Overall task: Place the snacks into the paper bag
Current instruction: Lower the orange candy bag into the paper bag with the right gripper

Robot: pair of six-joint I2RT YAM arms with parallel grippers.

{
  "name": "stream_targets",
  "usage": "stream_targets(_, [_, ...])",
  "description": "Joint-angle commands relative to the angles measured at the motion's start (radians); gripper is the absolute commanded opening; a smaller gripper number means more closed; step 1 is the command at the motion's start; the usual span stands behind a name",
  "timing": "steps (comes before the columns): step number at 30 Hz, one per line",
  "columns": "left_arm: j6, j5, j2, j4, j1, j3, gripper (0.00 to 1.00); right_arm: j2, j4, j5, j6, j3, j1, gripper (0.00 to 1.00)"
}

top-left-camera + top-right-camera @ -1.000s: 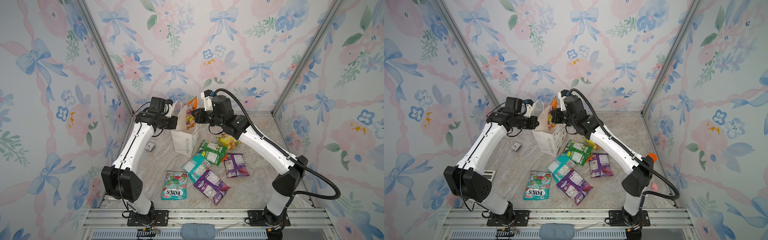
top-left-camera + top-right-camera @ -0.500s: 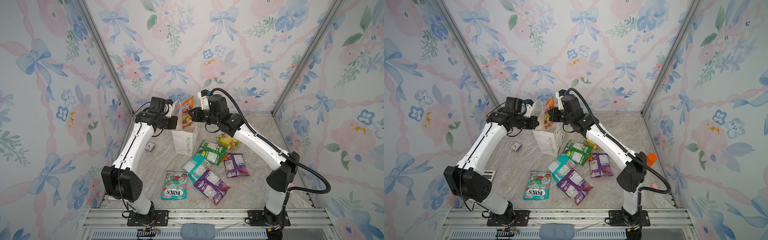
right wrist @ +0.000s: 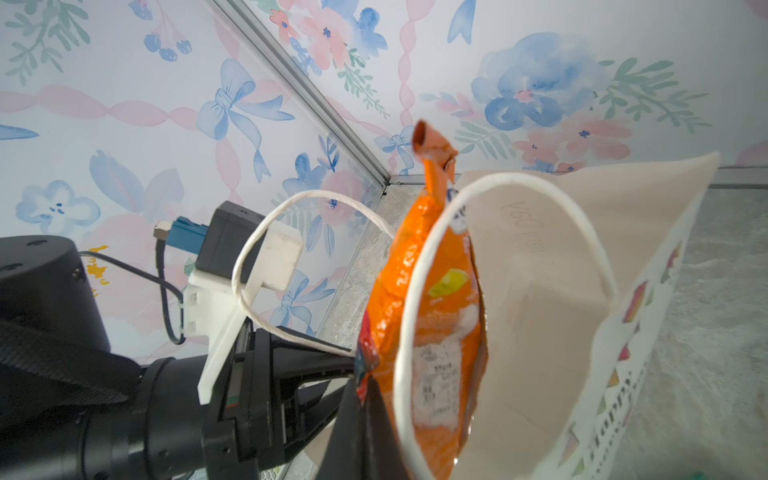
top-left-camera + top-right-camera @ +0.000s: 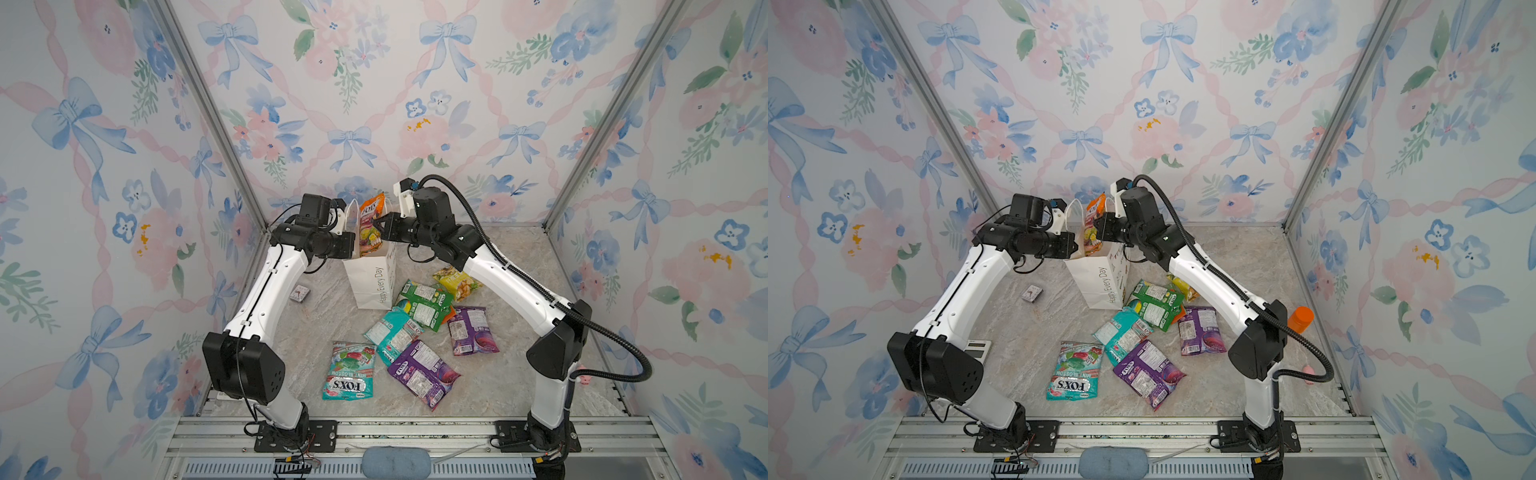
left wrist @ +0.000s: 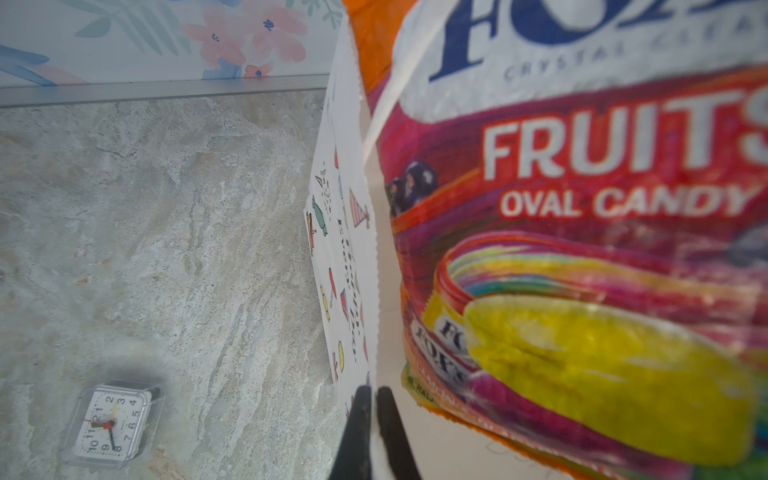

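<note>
Seven packets lie flat on marble tabletop point(image 4: 324, 316): two teal FOX'S mint packets point(image 4: 349, 372) point(image 4: 392, 334), two purple packets point(image 4: 424, 372) point(image 4: 471, 330), one green packet point(image 4: 424, 305), one yellow chip bag point(image 4: 457, 282), one orange packet mostly hidden under the green one. One FOX'S Fruits packet point(image 4: 370, 228) stands upright, lower part inside the single paper bag point(image 4: 370, 282), pinched by right gripper point(image 3: 365, 399). Left gripper point(image 5: 371, 399) pinches bag rim.

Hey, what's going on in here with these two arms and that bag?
The robot is packing snacks. Its left gripper is shut on the rim of the white paper bag, holding the mouth open. The right gripper holds an orange candy packet upright, its lower end inside the mouth and most of it above the rim. The other packets lie on the table in front of the bag, not yet packed.
</note>
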Motion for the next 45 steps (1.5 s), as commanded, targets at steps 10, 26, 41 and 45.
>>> stream_targets(10, [-0.059,-0.014,-0.001,0.006,0.015,0.004,0.0,-0.074,0.054,0.005,-0.009,0.01,-0.007,0.0])
stream_targets(26, [-0.083,-0.022,0.017,0.006,0.015,0.011,0.0,-0.158,0.106,0.038,-0.009,-0.106,0.005,0.0])
stream_targets(41, [-0.078,-0.01,0.017,0.006,0.018,0.013,0.0,-0.126,0.115,0.024,0.025,-0.123,0.025,0.0])
stream_targets(45, [-0.075,-0.006,0.013,0.005,0.017,0.01,0.0,-0.1,0.113,0.024,0.024,-0.112,0.023,0.0])
